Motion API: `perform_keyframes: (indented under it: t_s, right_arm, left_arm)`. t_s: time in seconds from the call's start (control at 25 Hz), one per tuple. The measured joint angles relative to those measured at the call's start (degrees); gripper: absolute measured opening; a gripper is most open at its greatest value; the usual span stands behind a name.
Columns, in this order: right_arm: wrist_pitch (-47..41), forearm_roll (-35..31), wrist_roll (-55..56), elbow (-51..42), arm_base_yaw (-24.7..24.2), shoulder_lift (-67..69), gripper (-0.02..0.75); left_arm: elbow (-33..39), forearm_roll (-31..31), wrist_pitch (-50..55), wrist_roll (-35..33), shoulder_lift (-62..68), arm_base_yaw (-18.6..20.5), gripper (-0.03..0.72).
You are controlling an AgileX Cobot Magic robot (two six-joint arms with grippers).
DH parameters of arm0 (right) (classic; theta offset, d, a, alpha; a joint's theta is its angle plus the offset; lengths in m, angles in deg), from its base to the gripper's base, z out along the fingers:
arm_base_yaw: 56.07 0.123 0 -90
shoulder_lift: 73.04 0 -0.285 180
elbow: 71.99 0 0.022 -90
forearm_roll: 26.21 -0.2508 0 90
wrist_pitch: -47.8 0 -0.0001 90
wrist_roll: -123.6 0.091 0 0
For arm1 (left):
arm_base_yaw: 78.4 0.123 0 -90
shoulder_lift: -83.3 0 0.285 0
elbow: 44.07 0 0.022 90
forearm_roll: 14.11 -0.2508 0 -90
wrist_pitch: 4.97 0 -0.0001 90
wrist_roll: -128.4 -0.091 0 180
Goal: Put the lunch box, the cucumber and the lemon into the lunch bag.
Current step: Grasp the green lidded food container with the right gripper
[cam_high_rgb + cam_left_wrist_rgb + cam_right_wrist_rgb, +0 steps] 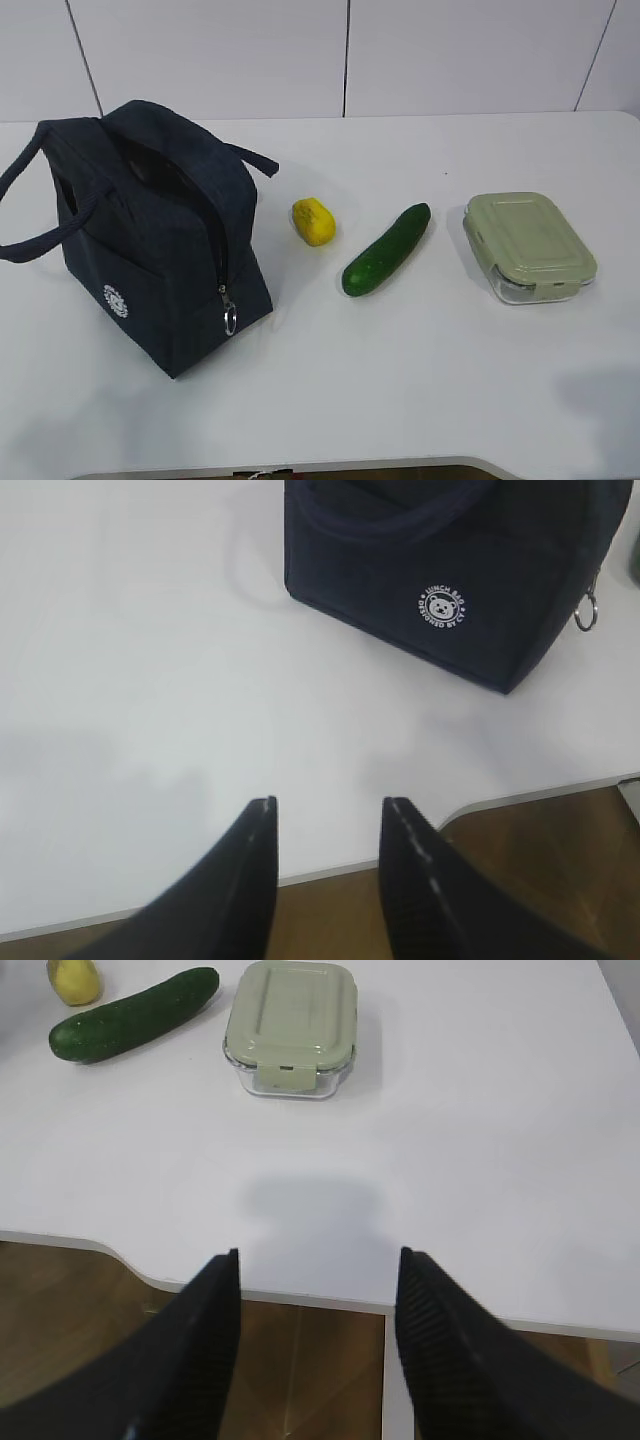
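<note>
The navy lunch bag [160,235] stands at the left of the white table, its zipper drawn down with the ring pull [230,320] hanging at the front corner; it also shows in the left wrist view [450,570]. The lemon [313,221], the cucumber [387,250] and the lunch box [527,245] lie in a row to its right. The right wrist view shows the lunch box [291,1025], the cucumber [133,1014] and the lemon [74,980]. My left gripper [327,802] and right gripper [318,1253] are open and empty above the table's front edge. Neither shows in the exterior view.
The white table [420,380] ends at a curved front edge [120,1260], with brown floor [300,1370] below. A white panelled wall [350,55] stands behind the table.
</note>
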Motion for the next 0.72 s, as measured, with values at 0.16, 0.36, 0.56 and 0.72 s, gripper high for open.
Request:
perform_keyframes:
  t_s: [0.16, 0.36, 0.56, 0.72]
  right_arm:
    - [0.0, 0.0, 0.0, 0.0, 0.0, 0.0, 0.406]
    - [0.0, 0.0, 0.0, 0.0, 0.0, 0.0, 0.407]
    - [0.0, 0.0, 0.0, 0.0, 0.0, 0.0, 0.406]
    - [0.0, 0.0, 0.0, 0.0, 0.0, 0.0, 0.406]
  left_arm:
    - [0.0, 0.0, 0.0, 0.0, 0.0, 0.0, 0.242]
    - [0.0, 0.0, 0.0, 0.0, 0.0, 0.0, 0.242]
    - [0.0, 0.0, 0.0, 0.0, 0.0, 0.0, 0.242]
    - [0.0, 0.0, 0.0, 0.0, 0.0, 0.0, 0.242]
